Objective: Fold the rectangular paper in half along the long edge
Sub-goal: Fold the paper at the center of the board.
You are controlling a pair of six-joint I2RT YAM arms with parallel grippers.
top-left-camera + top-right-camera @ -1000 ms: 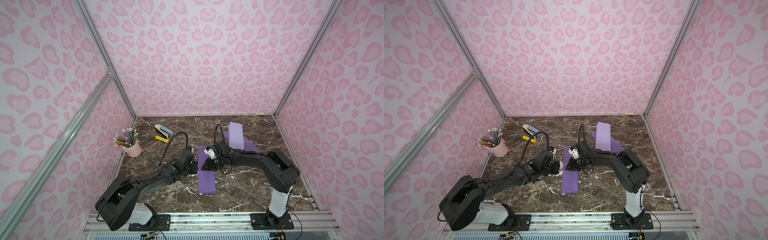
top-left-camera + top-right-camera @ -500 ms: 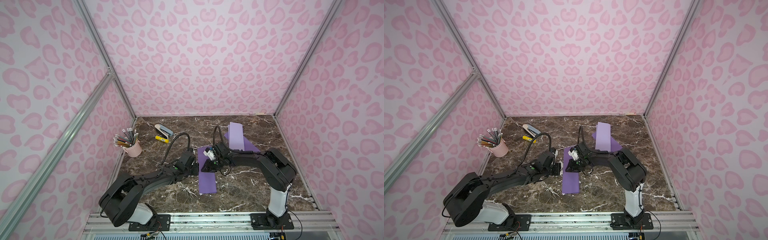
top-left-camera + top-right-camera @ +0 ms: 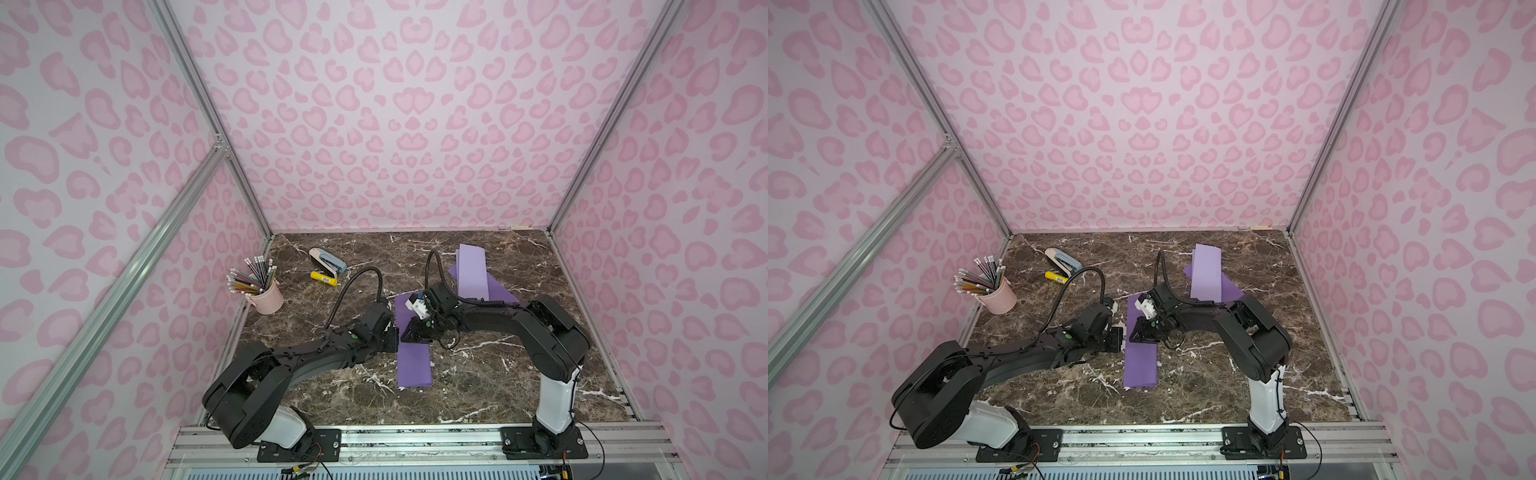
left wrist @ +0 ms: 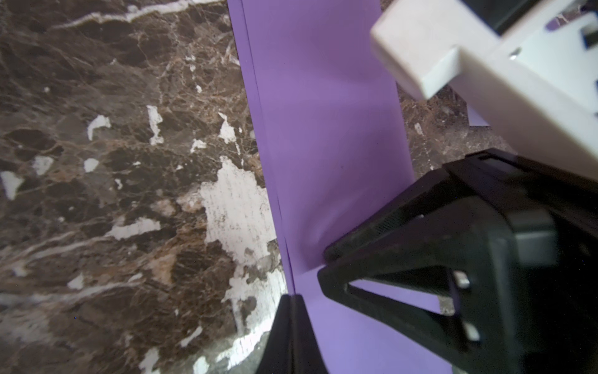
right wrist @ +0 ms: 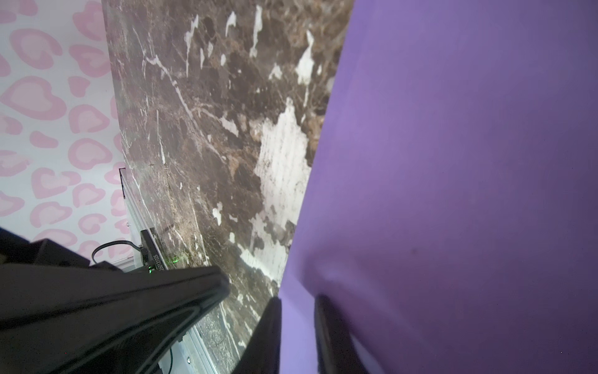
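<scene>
The folded purple paper (image 3: pixel 413 365) is lying flat on the bench (image 3: pixel 490 374), directly under the right claw (image 3: pixel 406 337) and stretching past it on both sides, towards the arm bases and away from them. The right claw is standing narrowly open. Its tips are resting on the paper's top layer, close to one long edge, and the paper (image 5: pixel 453 162) is dimpling just ahead of them. The left claw (image 4: pixel 291 302) is sitting fully closed just beside the right claw (image 4: pixel 323 266), with its tips hovering just off that same long edge.
</scene>
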